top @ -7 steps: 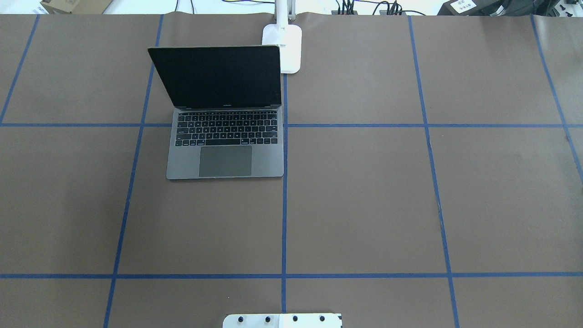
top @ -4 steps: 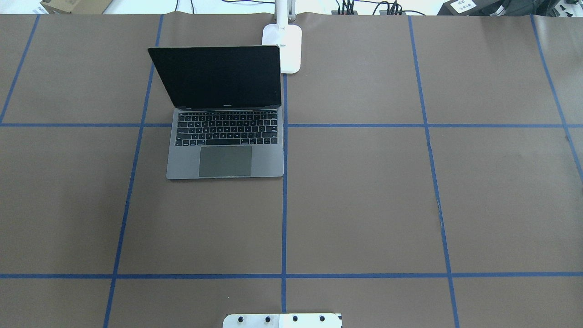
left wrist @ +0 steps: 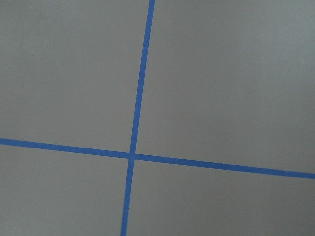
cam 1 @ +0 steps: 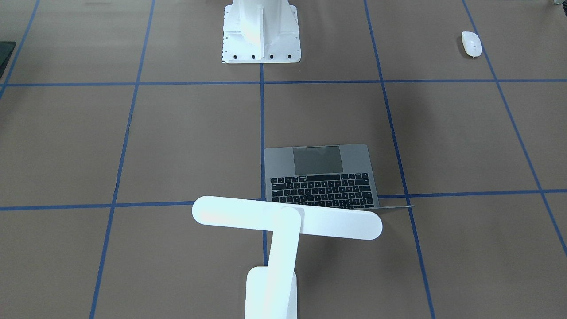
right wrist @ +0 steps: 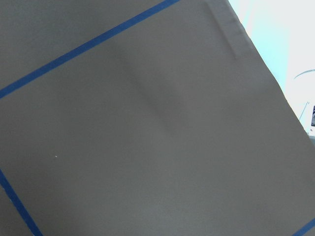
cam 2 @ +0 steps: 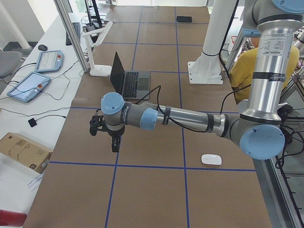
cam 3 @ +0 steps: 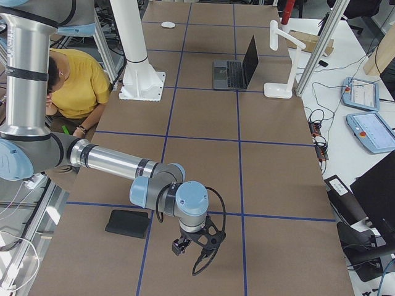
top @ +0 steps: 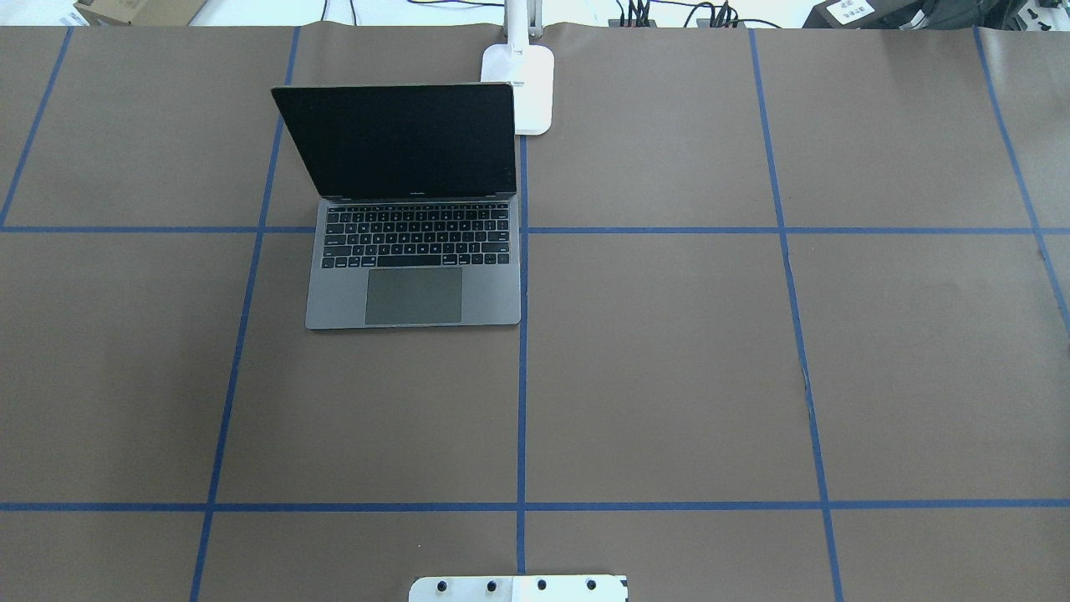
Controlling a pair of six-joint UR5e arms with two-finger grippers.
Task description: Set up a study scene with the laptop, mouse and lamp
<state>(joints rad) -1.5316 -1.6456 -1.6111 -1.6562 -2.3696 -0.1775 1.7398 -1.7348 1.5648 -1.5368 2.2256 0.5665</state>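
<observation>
- Standing open, the laptop is seen beside the lamp.
- The mouse is seen well apart, on the robot's left.
- Claw states of the left gripper and right gripper are both open.

A brown paper-covered table gridded with blue tape lines bears a thin black rectangular mat near one edge, with a person in a yellow shirt beside it.

The laptop, grey with black keys, sits open on the counter, its dark screen raised. The white lamp stands just behind one corner of the screen, its flat bar head level above the hinge. The small white mouse lies well apart, toward the robot's left.
</observation>
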